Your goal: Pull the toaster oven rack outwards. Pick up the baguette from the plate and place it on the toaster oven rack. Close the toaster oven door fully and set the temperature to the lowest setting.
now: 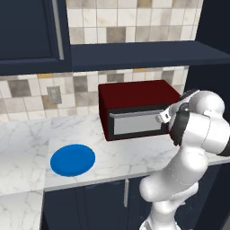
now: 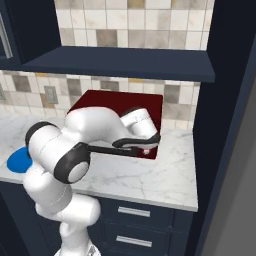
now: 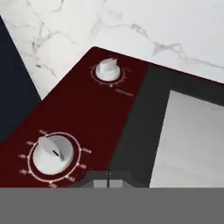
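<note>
Toaster oven (image 1: 134, 96) stood on the marble table (image 1: 27, 134) at about 1 o'clock from the plate (image 1: 72, 160), against the tiled wall; toaster oven door (image 1: 137, 122) sat upright and shut, silver handle bar along its top edge; rack and baguette not made out behind the pale glass. Plate lay flat and bare near the table's front edge, well apart from the oven. Tool (image 3: 108, 180) was closed, its two dark tips pressed together at 6 o'clock in the hand view, gripping nothing, hovering just in front of the oven's red control panel. Larger pale knob (image 3: 53, 152) lay at about 10 o'clock from the tips, ringed with small markings; smaller knob (image 3: 107, 70) at 12 o'clock, farther off; grey door glass at 2 o'clock. Arm reached across to the oven's right front corner in the right base view.
</note>
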Tool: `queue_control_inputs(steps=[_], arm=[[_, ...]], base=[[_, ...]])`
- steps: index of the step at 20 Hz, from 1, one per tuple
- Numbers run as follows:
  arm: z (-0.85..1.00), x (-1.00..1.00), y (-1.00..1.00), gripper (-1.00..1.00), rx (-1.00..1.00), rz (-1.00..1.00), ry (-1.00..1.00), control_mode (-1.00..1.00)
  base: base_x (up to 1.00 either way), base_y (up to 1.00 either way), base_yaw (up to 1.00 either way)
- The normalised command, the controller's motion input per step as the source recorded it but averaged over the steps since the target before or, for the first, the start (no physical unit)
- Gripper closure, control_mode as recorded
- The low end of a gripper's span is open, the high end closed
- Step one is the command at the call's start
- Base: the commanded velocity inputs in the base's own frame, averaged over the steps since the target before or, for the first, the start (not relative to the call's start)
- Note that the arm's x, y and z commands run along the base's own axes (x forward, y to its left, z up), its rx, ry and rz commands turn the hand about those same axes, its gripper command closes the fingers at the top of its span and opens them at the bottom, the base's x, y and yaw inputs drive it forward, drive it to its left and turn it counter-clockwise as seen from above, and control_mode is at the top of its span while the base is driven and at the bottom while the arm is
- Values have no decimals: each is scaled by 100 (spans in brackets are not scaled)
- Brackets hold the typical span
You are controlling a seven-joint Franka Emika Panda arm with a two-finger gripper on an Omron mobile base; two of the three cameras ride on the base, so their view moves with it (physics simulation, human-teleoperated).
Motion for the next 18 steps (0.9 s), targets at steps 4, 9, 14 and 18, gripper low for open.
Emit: queue_control_inputs(steps=[4,9,14,18], arm=[[-41,0,14,100,-20,32,33,-100],[-51,-11,-2,100,-34,25,52,-100],[1,-25,-32,100,-21,26,30,-100],[49,-30,-31,100,-4,23,5,-100]], base=[[0,0,0],[0,0,0],[0,0,0],[0,0,0]])
